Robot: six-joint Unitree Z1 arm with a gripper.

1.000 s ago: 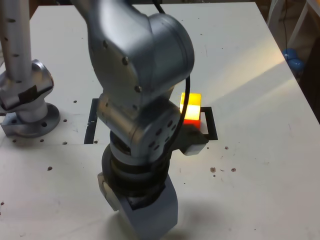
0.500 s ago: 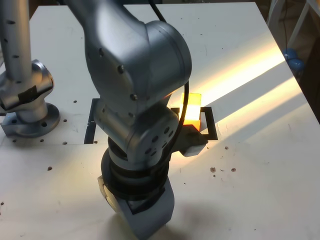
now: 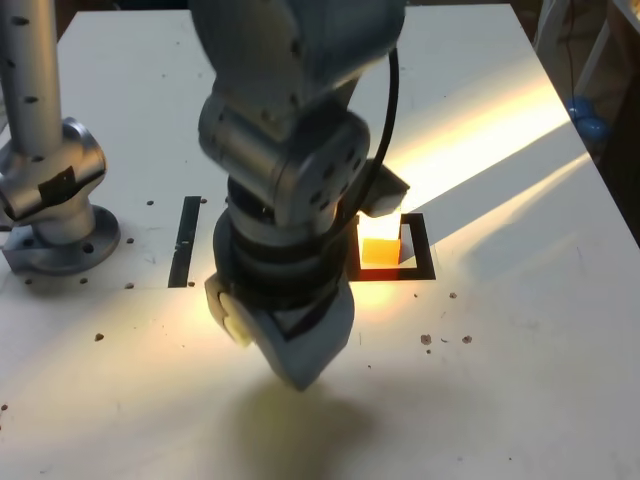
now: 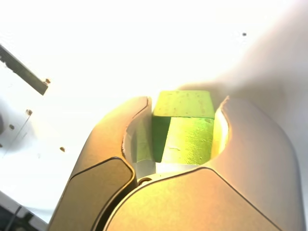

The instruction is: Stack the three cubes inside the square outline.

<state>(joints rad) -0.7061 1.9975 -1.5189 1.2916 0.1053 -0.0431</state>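
Overall, the white counter (image 3: 500,370) fills most of the exterior view, with the arm (image 3: 290,150) across its upper centre. The end effector (image 4: 185,103) is closed on the green cube (image 4: 190,139), near the centre of the wrist view. Right of centre in the exterior view, the square outline (image 3: 424,245) surrounds the yellow cube (image 3: 380,250), set above the red cube (image 3: 380,274).

overexposed white glare in wrist view, warm light streaks across tabletop (image 3: 520,330)
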